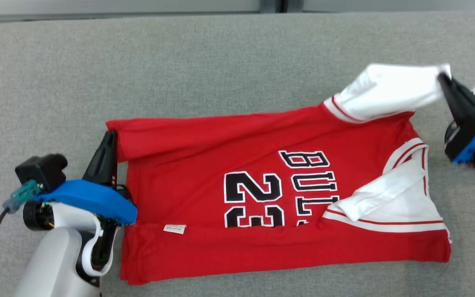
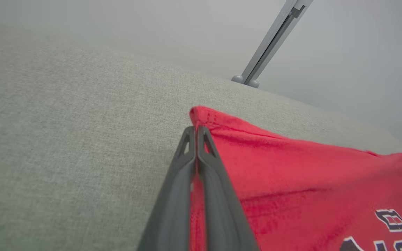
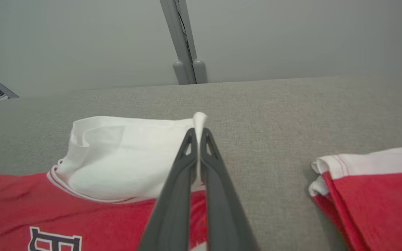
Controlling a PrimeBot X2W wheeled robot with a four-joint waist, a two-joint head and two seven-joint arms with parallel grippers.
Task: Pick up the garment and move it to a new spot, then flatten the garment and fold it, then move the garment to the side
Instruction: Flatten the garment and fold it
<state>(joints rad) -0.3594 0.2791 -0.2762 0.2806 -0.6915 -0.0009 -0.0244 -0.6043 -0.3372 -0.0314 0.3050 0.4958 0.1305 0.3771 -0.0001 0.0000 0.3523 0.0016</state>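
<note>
The left gripper is pinched tight on the red hem corner of the garment. The right gripper is clamped on the end of its white sleeve. The garment lies spread on the grey padded surface, its number partly lost under a fold. The left forearm reaches in low. The right arm is cut off at the edge, beside another red-and-white garment.

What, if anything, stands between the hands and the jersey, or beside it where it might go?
Nothing between them: the left hand grips the jersey by its red corner, the right hand its white sleeve. To the right, a second red-and-white garment lies apart from it on the grey surface.
</note>
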